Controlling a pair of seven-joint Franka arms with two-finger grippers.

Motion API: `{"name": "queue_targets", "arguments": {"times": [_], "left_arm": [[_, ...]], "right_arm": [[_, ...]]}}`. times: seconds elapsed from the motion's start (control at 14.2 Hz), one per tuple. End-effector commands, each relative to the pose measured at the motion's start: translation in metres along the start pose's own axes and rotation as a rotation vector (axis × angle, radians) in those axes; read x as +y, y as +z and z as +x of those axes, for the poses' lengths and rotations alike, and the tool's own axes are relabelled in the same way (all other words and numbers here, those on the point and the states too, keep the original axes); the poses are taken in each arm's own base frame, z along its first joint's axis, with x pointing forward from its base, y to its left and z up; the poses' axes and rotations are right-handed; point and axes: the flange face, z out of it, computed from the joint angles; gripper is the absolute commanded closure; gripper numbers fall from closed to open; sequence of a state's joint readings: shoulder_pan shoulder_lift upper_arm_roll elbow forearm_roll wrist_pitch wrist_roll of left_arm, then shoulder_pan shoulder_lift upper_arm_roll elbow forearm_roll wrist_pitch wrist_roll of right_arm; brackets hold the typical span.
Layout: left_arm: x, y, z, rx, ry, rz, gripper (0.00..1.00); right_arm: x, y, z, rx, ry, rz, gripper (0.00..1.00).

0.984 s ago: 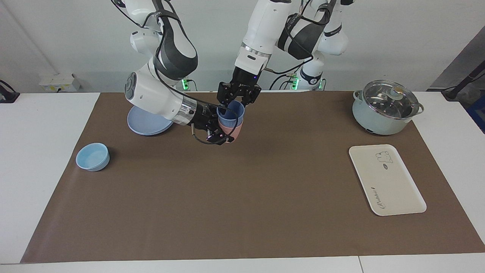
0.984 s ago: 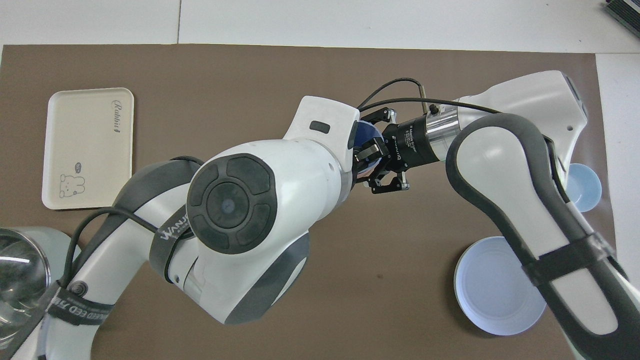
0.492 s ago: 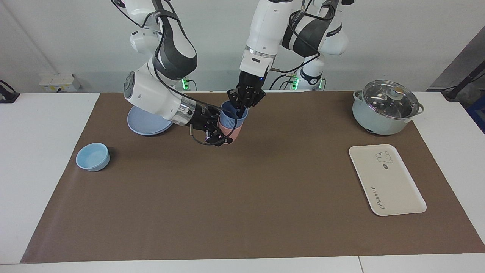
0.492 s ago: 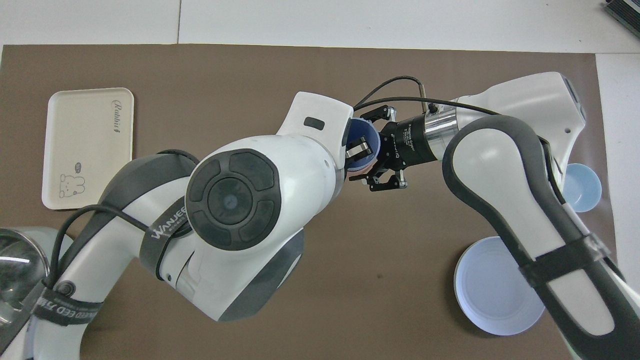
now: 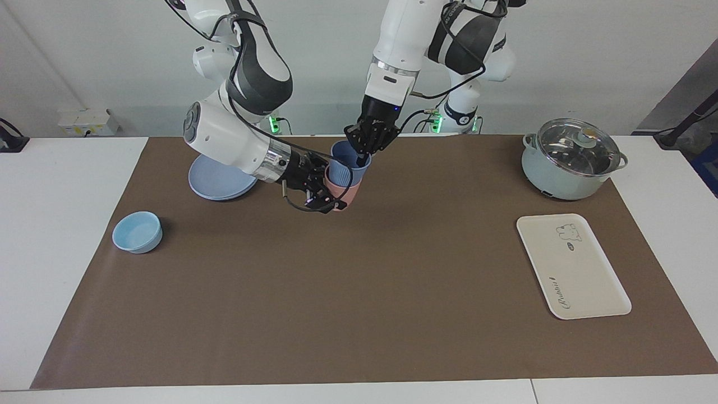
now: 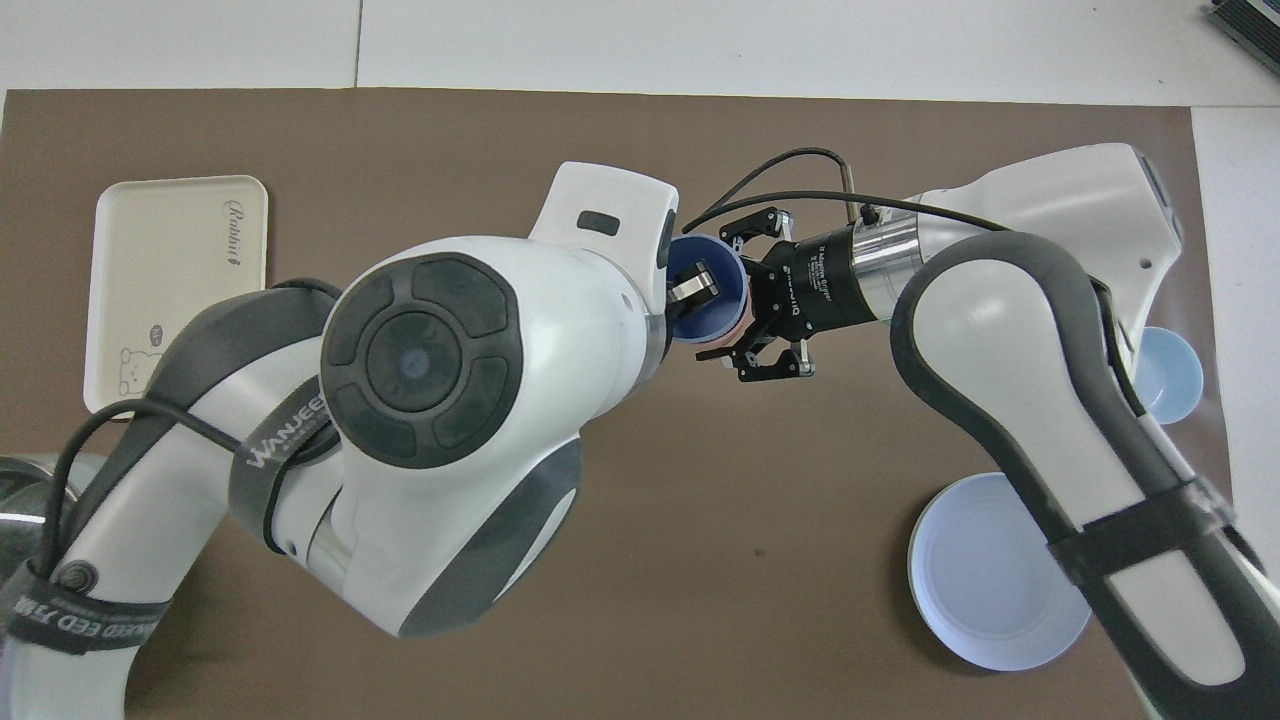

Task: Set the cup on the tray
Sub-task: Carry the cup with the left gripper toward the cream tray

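Two tapered matte tumblers: left fingers [image 5: 360,161] pinch the cup [image 5: 346,164]; right fingers [image 5: 331,193] clamp pink one [image 5: 343,194]

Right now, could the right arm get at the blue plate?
Probably not yet: the right gripper is shut on the pink cup, steadying it while the left gripper pulls the blue cup. The plate lies clear beside its forearm.

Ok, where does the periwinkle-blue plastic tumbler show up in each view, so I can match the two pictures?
Facing view: the periwinkle-blue plastic tumbler sits upper centre, nested in the salmon-pink plastic tumbler.
Overhead view: the same tumbler shows just above centre, partly covered by the left arm.
Shared landmark: the flat cream-white rectangular tray, lower right in the facing view, upper left in the overhead view.
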State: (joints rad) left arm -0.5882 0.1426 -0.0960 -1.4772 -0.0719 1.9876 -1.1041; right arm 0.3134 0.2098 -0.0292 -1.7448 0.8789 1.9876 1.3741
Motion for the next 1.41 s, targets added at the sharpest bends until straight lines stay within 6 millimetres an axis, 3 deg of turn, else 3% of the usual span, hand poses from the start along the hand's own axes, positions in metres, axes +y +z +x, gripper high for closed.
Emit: {"name": "queue_targets", "arguments": {"times": [0.0, 0.14, 0.28, 0.42, 0.63, 0.77, 0.98, 1.19, 1.34], "left_arm": [[0.0, -0.039, 0.006, -0.002, -0.014, -0.015, 1.0], [-0.011, -0.059, 0.022, 0.015, -0.04, -0.032, 1.0], [-0.03, -0.062, 0.046, 0.024, -0.076, 0.007, 1.0], [-0.052, -0.083, 0.071, 0.069, -0.037, 0.0, 1.0], [-0.121, -0.078, 0.138, 0.086, 0.037, 0.061, 1.0], [-0.176, -0.063, 0.171, 0.084, 0.087, 0.089, 1.0], [-0.23, -0.026, 0.219, 0.083, 0.184, 0.116, 1.0], [-0.302, 0.017, 0.279, 0.054, 0.292, 0.159, 1.0], [-0.359, 0.044, 0.313, 0.063, 0.377, 0.178, 1.0]], "right_arm": [[0.003, -0.001, 0.001, -0.013, 0.021, 0.006, 1.0], [0.002, -0.003, 0.003, -0.013, 0.022, 0.01, 1.0], [-0.001, -0.013, 0.013, -0.011, 0.033, 0.027, 1.0], [-0.006, -0.036, 0.042, -0.011, 0.083, 0.058, 1.0], [-0.009, -0.077, 0.096, -0.037, 0.146, 0.092, 1.0], [-0.005, -0.091, 0.145, -0.043, 0.158, 0.088, 1.0], [0.006, -0.109, 0.223, -0.06, 0.159, 0.089, 1.0], [0.014, -0.12, 0.299, -0.11, 0.158, 0.121, 1.0], [0.011, -0.114, 0.328, -0.122, 0.094, 0.13, 1.0]]}}
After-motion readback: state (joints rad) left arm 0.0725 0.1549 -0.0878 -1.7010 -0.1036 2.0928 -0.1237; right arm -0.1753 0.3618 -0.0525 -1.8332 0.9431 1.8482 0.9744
